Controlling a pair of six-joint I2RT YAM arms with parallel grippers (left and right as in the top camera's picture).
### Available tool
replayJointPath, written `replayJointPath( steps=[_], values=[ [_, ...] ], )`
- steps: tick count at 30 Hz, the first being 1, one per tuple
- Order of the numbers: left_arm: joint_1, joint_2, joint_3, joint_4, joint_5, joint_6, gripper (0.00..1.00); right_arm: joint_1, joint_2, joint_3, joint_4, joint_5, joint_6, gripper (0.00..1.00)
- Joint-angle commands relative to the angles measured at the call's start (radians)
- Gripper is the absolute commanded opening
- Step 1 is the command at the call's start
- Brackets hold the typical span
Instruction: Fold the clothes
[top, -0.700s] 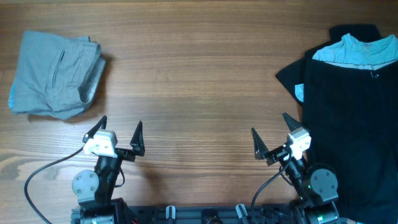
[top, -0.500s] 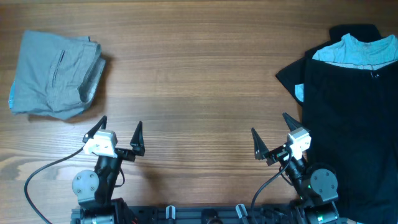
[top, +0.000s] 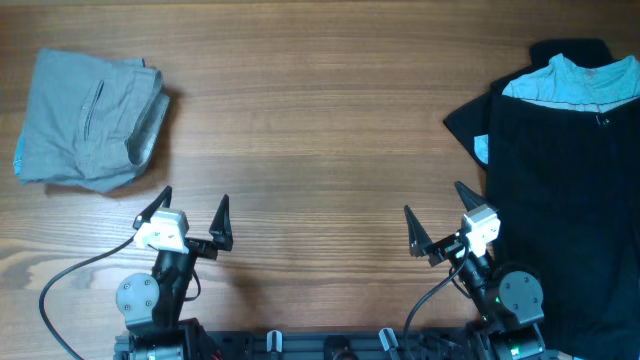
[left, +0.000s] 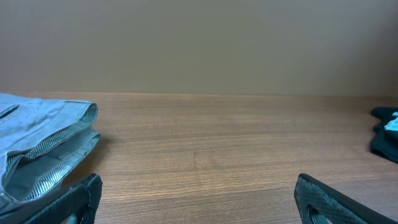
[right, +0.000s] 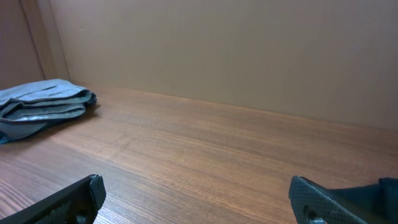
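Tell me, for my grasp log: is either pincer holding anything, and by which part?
Nothing is held: left pincer and right pincer are open, apart from the grey clothes and black clothes.

the table (top: 320, 130) is wood with a smooth, matt finish and straight grain. the folded grey garment (top: 80, 125) is soft cloth with a finely striped inner face, the black garment (top: 560, 200) is dull matt cloth, and the light blue garment (top: 570, 80) is possibly a knit. the fingers (left: 323, 198) of the left gripper (top: 195, 200) look matt, dark and slightly textured.
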Motion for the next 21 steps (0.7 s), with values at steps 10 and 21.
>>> replayJointPath(
  steps=[10,21],
  values=[
    [-0.005,-0.007,-0.005,0.000,0.002,-0.006,1.00,-0.005,-0.007,-0.001,0.005,0.010,0.013,1.00],
    [-0.005,-0.007,-0.005,-0.001,-0.001,-0.007,1.00,-0.005,-0.003,-0.001,0.000,0.049,0.011,1.00]
  ],
)
